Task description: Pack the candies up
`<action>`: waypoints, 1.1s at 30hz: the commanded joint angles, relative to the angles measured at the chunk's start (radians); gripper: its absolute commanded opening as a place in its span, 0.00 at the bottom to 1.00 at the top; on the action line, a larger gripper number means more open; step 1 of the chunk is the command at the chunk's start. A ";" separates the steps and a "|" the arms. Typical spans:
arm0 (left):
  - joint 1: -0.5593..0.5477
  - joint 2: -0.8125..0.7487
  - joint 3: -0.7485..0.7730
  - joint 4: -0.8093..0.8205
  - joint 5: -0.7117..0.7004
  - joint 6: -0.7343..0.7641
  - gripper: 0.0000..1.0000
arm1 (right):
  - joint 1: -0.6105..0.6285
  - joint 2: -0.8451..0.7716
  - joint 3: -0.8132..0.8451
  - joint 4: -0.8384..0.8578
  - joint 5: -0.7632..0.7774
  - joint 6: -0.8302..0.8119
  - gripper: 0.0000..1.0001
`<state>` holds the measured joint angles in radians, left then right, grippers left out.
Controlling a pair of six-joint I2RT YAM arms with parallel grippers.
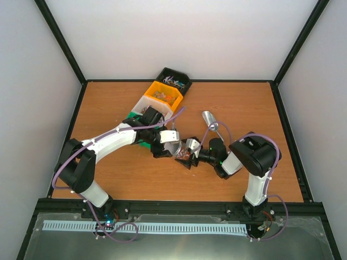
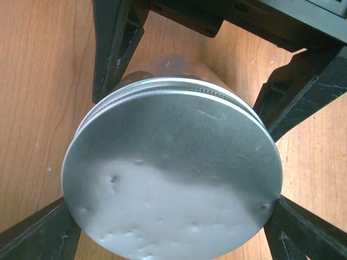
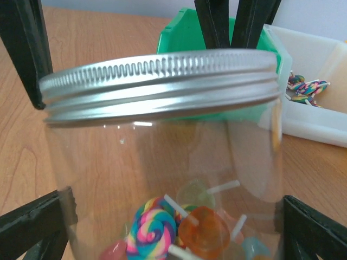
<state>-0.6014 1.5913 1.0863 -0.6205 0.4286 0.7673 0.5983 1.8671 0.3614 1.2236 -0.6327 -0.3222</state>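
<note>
The clear jar (image 1: 184, 151) is upright between my two grippers at the table's middle. My right gripper (image 1: 192, 154) is open around the jar's body (image 3: 162, 162). Its fingers (image 3: 32, 227) stand on either side of the glass. My left gripper (image 1: 169, 142) is shut on the round silver lid (image 2: 173, 179), which sits on the jar's mouth (image 3: 157, 81). Candies (image 3: 184, 227), a swirled lollipop and an orange one among them, lie inside the jar. More candies (image 3: 306, 86) lie in the white bin.
A row of bins runs diagonally at the back: black (image 1: 182, 77), orange (image 1: 153, 86), white (image 1: 142, 102), and green (image 1: 132, 115) under the left arm. A silver scoop (image 1: 210, 119) lies right of them. The green bin (image 3: 179, 38) stands just behind the jar.
</note>
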 commanded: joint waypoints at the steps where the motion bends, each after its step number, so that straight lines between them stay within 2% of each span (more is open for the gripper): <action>1: 0.044 -0.038 0.052 0.000 -0.098 0.025 0.55 | 0.014 0.021 0.011 -0.086 -0.004 -0.028 1.00; 7: 0.046 -0.059 0.056 -0.012 -0.077 0.019 0.55 | 0.015 0.030 0.028 -0.110 0.002 -0.030 1.00; 13: 0.046 -0.046 0.076 -0.020 -0.047 0.002 0.60 | 0.015 0.024 0.007 -0.054 -0.037 -0.011 1.00; 15: 0.046 -0.032 0.091 -0.031 -0.037 -0.005 0.63 | 0.015 0.016 0.009 -0.058 -0.034 -0.002 1.00; 18: 0.046 -0.006 0.124 -0.055 -0.027 -0.021 0.77 | 0.015 -0.003 0.010 -0.061 -0.030 0.017 1.00; 21: 0.046 0.018 0.154 -0.069 -0.018 -0.039 0.86 | 0.015 -0.027 0.016 -0.077 -0.027 0.032 1.00; 28: 0.046 0.021 0.164 -0.060 0.011 -0.063 0.98 | 0.010 -0.063 0.035 -0.139 -0.003 0.024 1.00; 33: 0.046 0.019 0.165 -0.065 0.005 -0.078 1.00 | 0.004 -0.076 0.032 -0.170 -0.002 0.022 1.00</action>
<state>-0.5610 1.6127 1.2121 -0.6960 0.4080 0.7185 0.6025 1.8202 0.3862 1.0805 -0.6365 -0.2947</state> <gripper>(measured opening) 0.997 1.000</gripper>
